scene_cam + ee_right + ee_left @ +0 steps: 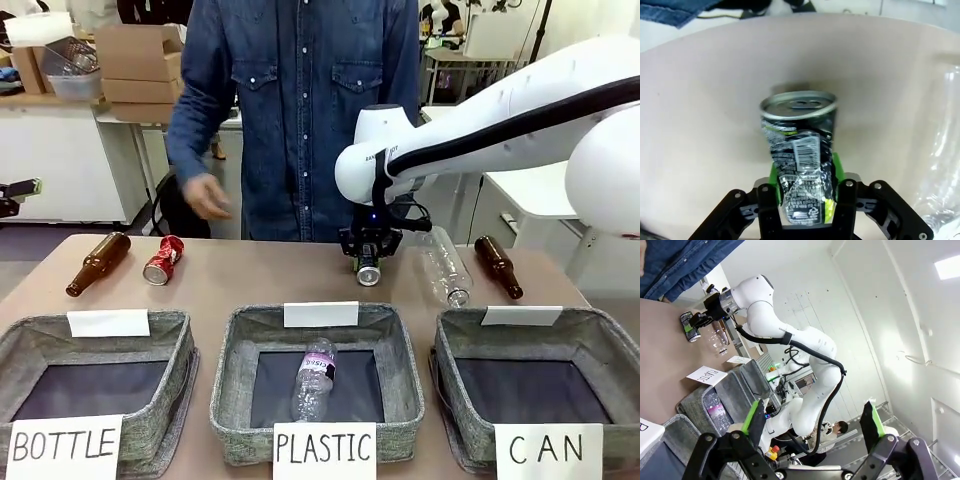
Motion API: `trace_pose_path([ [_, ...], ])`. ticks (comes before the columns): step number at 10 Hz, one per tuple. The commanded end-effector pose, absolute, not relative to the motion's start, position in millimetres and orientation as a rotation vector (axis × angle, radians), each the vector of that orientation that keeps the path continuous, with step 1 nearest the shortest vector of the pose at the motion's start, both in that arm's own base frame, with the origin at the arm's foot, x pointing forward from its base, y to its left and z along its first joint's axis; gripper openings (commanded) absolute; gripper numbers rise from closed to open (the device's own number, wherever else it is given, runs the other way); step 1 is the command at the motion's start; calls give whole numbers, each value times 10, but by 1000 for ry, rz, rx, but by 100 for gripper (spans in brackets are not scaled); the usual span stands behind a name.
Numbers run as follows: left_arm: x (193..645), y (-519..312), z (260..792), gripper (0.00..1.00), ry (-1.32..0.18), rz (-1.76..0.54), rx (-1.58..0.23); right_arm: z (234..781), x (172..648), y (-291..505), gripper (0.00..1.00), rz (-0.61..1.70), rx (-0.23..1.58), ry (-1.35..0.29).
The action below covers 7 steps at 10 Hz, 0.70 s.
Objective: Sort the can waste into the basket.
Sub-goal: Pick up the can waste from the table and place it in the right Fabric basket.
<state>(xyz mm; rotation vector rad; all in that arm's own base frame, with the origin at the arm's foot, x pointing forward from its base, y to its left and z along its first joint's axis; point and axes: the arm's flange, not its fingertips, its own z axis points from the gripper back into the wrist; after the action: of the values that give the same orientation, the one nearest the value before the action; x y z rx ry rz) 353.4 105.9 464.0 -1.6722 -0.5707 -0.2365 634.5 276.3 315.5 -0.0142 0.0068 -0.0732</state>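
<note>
a: what have the right fingers (837, 167) got?
b: i see them pinching the black can (799, 145), one green pad on each side of its crumpled body. the silver end points away from the wrist.
a: where is that on the worktop (260, 285)?
b: far side, about the middle, beyond the plastic basket (405, 370). a clear bottle (444, 265) lies just to its right. i can't tell whether the can rests on the top or sits just off it.
a: and the left fingers (753, 416)?
b: spread wide, nothing between them. my left wrist camera looks across at the right arm and the black can.
a: the red can (163, 260)?
b: lying at the far left, just beside a brown bottle (98, 264). the person's hand (205, 195) hangs above and behind it, apart from it.
a: the can basket (612, 335)?
b: near right corner, its dark bottom showing, well apart from both cans. another brown bottle (497, 266) lies just behind its far rim. the plastic basket next to it holds a clear bottle on its side.
</note>
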Motion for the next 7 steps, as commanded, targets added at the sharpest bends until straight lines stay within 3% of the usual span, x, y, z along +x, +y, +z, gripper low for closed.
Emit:
trace_pose_path([
  [1,3529,1050,4667,100,-601,-250,-1690,3161,6337,2700,0,-60,-40,12],
  [5,3529,1050,4667,100,-601,-250,-1690,3439,6235,2542,0,-11,51,67],
  [7,3529,1050,4667,100,-601,-250,-1690,4254,5754,2185,0,158,184,152],
])
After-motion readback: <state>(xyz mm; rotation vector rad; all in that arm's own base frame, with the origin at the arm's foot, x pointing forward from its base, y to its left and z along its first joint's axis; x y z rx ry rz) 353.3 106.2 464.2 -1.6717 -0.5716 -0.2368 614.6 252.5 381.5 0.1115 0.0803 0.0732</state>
